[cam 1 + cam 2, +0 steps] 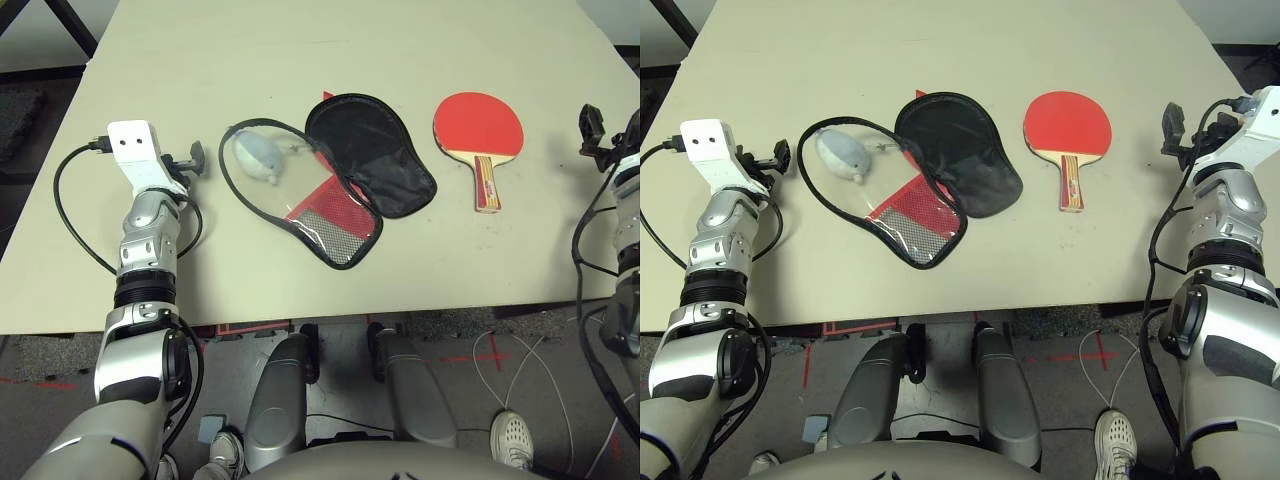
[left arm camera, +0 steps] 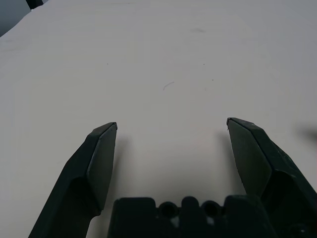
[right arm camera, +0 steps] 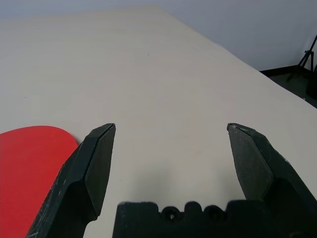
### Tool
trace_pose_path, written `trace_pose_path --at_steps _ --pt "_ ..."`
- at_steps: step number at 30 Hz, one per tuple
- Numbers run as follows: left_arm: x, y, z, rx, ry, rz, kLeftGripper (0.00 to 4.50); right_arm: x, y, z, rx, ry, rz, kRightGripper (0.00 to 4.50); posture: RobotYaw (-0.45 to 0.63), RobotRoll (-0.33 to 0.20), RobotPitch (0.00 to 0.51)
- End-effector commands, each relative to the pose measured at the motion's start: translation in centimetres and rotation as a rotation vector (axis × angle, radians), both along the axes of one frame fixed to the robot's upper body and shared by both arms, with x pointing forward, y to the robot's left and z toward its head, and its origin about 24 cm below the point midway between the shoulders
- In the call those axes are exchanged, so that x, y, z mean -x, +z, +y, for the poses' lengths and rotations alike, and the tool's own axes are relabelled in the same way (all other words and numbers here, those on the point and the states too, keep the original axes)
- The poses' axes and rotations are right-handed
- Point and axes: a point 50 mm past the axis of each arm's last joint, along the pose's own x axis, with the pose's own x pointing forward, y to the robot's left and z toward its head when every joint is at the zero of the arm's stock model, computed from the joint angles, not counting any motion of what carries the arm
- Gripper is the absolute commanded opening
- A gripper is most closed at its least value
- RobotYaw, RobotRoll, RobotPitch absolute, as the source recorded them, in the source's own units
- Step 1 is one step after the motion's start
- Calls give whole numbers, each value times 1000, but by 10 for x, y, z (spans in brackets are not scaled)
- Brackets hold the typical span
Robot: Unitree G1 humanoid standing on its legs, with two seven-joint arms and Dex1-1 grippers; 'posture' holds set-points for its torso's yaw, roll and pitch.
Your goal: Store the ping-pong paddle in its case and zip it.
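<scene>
The case (image 1: 335,180) lies unzipped and spread flat near the middle of the tabletop (image 1: 300,50), its black-lined half (image 1: 372,155) folded out to the right and its other half to the left, where the red and mesh pocket (image 1: 325,215) faces up toward the near side. A pale grey-white lump (image 1: 258,157) rests on the far part of that left half. The black zipper edge runs around both halves.

The ping-pong paddle (image 1: 479,128) lies just right of the case, apart from it, red face up and far, handle (image 1: 486,182) pointing toward the near edge.

The left gripper (image 2: 171,129) hangs over bare tabletop left of the case, its fingers (image 2: 99,158) spread wide and holding nothing. The right gripper (image 3: 171,131) is beside the right edge of the tabletop, well right of the paddle, fingers (image 3: 94,163) likewise spread and empty; the paddle's red face shows at the side of the right wrist view.

Bare tabletop stretches along the far edge, and a clear strip runs along the near edge in front of the case and paddle.
</scene>
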Motion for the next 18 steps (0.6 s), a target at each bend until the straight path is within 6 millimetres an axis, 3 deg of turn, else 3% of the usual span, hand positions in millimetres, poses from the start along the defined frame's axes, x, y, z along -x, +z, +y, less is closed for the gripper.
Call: trace_pose_path --at_steps 1,5,8,14,18 --pt "0 -5 -1 -2 -5 15 4454 6 -1 -8 10 -23 -4 4500 6 0 281" --pt "-4 -5 -3 -6 -22 26 4454 10 -3 -11 18 -26 3 4500 -4 0 287" --pt "-8 10 3 -23 -32 -2 4454 11 -1 -14 17 -40 37 4500 -1 0 285" --pt "-18 78 10 -126 -186 -117 4454 3 19 -3 14 33 184 4500 13 0 276" --pt "-22 119 -1 -206 -390 -120 4454 -2 36 29 -8 178 331 4500 10 0 266"
